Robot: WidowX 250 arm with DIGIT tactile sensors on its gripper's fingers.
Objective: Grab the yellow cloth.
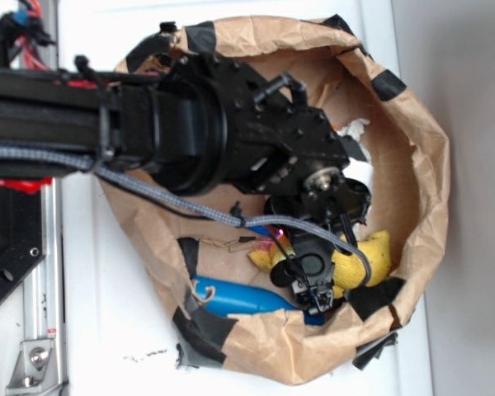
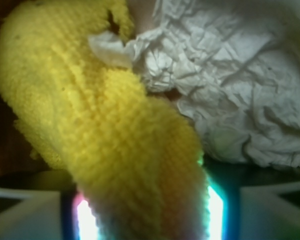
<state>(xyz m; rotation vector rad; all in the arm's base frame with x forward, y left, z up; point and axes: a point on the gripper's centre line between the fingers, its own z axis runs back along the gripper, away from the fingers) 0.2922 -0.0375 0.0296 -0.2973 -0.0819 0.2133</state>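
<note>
Item: yellow cloth [image 2: 105, 150], thick fuzzy terry, an oblong wad running from the upper left of the wrist view down to bottom centre, where its near end sits between the two pale fingers [image 2: 25, 212] at the lower corners. In the exterior view it lies at the lower right inside the brown paper bag [image 1: 421, 165], partly hidden under the black gripper [image 1: 313, 285]. Adjacent: wrinkly off-white rag [image 2: 240, 90], upper right of the wrist view, touching the cloth along its edge; blue object [image 1: 231, 297], lower centre of the bag, beside the cloth. Jaw state: fingers flank the cloth closely, but whether they are pressing it cannot be told. Step in hand, as judged: the grasp itself. Next move calls for a firm pinch on the yellow wad alone, leaving the rag, then a straight lift out of the bag.
</note>
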